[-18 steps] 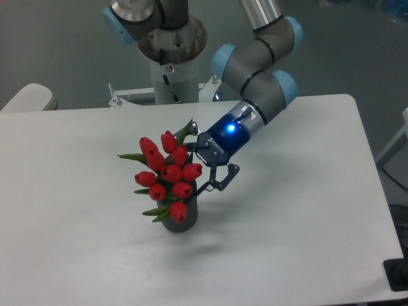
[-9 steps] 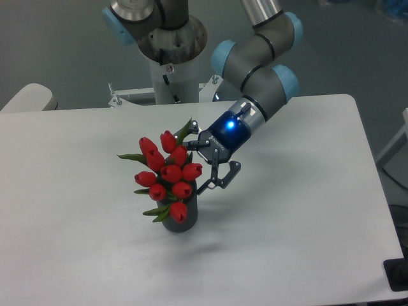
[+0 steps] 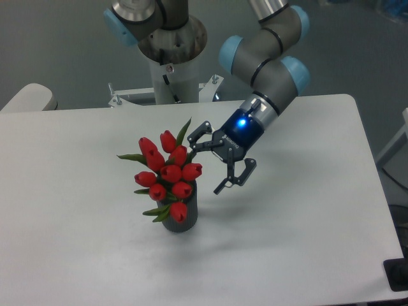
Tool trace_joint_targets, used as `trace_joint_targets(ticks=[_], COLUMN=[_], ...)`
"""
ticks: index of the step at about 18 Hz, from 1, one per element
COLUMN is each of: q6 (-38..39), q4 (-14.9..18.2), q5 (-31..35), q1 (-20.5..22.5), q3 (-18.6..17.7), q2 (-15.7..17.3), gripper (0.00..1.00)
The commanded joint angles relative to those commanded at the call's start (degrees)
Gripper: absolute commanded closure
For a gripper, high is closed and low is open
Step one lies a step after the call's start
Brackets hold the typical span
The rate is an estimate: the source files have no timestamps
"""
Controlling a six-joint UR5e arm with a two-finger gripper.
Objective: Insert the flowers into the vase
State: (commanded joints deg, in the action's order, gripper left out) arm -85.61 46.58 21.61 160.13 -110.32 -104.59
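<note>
Flowers (image 3: 167,173) stand in vase (image 3: 181,218) near bench (image 3: 306,210) centre, stems leaning toward far-left corner; end effector (image 3: 215,159), released, sits just beside them, toward right edge

Light: cool, even, dim overhead light is falling.
Shadows: soft smudge is lying beside the vase (image 3: 181,218).
Focus: slightly grainy.

A white table (image 3: 306,210) stands on a grey-green floor (image 3: 57,44).

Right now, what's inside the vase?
The flowers stand in the vase, buds and leaves spilling over its mouth. Their stems and the vase's inside are covered. The gripper is open, apart.
</note>
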Motion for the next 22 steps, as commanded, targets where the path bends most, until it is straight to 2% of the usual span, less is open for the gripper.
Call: trace_joint_targets(ticks=[3,6,10,16,19,22], q6=[0.62,3.16,4.75,3.7,2.56,-3.67], q4=[0.09,0.61,0.97,1.14,1.93,3.33], q5=[6.4,15.97,25.04,31.99,34.19,40.68], q1=[0.7,0.62,0.18,0.09,0.18,0.0], q3=[4.83,10.54,19.77,32.78,35.17,37.62], q2=[-0.35,-1.31,-5.26,-12.21,-13.97,-15.38], gripper=[0.0,0.0,0.0,0.0,0.0,0.0])
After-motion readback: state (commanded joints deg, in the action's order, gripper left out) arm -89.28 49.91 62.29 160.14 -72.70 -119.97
